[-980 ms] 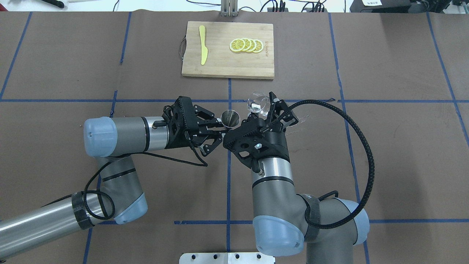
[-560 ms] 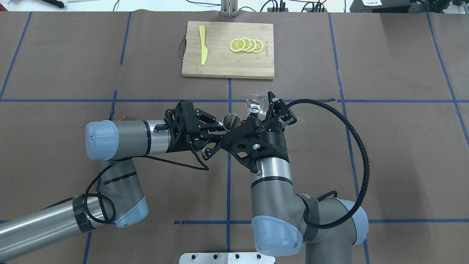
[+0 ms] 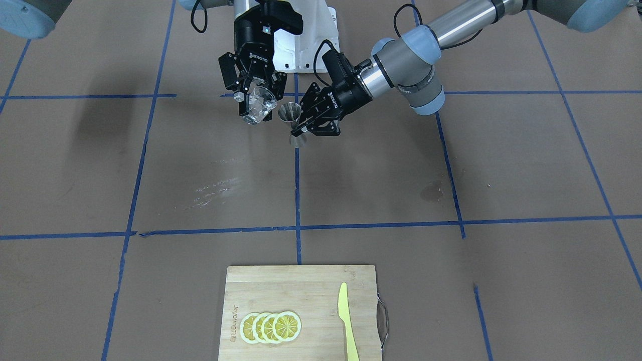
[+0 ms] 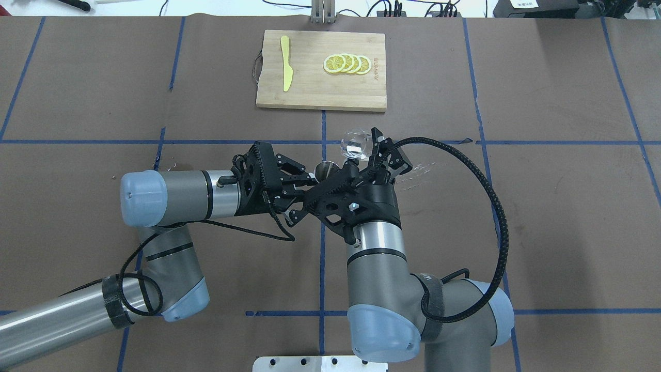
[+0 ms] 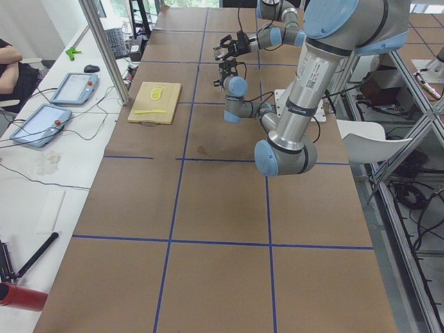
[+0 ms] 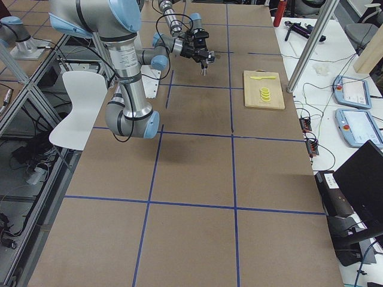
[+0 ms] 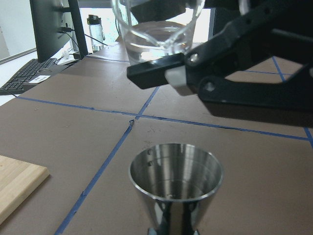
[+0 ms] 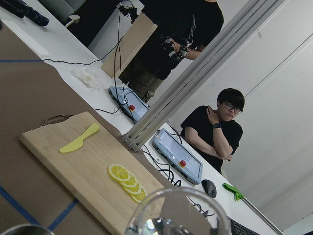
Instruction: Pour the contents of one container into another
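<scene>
My left gripper (image 3: 299,131) is shut on the narrow waist of the steel jigger (image 3: 291,113), holding it with its open cup up, off the brown table. From the left wrist camera the jigger (image 7: 176,181) looks empty inside. The small clear glass tumbler (image 3: 258,104) is clamped in my right gripper (image 3: 255,100), just beside the jigger and slightly higher. From overhead the tumbler (image 4: 354,144) sits just beyond and right of the jigger (image 4: 325,166), which the right gripper (image 4: 361,151) partly covers. The tumbler (image 7: 156,24) hangs above the jigger's rim.
A wooden cutting board (image 4: 310,93) lies at the far middle of the table, with lemon slices (image 4: 347,64) and a yellow plastic knife (image 4: 286,63) on it. Both wrists crowd together at the table's centre. People stand beyond the far edge (image 8: 215,127).
My right arm has edged slightly left, bringing the tumbler closer to the jigger and covering more of it from overhead. The left arm has edged slightly right with the jigger.
</scene>
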Robot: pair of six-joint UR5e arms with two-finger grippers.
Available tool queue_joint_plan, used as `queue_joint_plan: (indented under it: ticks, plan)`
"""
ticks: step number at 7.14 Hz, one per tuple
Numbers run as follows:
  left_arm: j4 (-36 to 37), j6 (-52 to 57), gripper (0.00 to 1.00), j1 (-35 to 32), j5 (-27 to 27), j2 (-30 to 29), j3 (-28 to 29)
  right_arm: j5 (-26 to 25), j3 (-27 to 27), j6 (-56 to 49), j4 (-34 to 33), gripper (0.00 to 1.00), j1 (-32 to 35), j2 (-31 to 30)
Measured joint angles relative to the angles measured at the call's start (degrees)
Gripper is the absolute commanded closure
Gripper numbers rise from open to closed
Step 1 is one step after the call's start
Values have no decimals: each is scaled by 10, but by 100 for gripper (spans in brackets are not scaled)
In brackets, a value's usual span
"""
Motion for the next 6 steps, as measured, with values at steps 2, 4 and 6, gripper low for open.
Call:
queue_joint_plan:
  ticks: [2, 4, 6]
  plan:
    - [-1, 0, 100, 0, 0, 0, -1, 0, 0, -1, -27, 100, 0, 13]
    - [-1, 0, 100, 0, 0, 0, -1, -1, -2, -1, -45, 100, -1, 21]
    - [-1, 0, 100, 0, 0, 0, -1, -2, -5, -5, -61, 100, -2, 23]
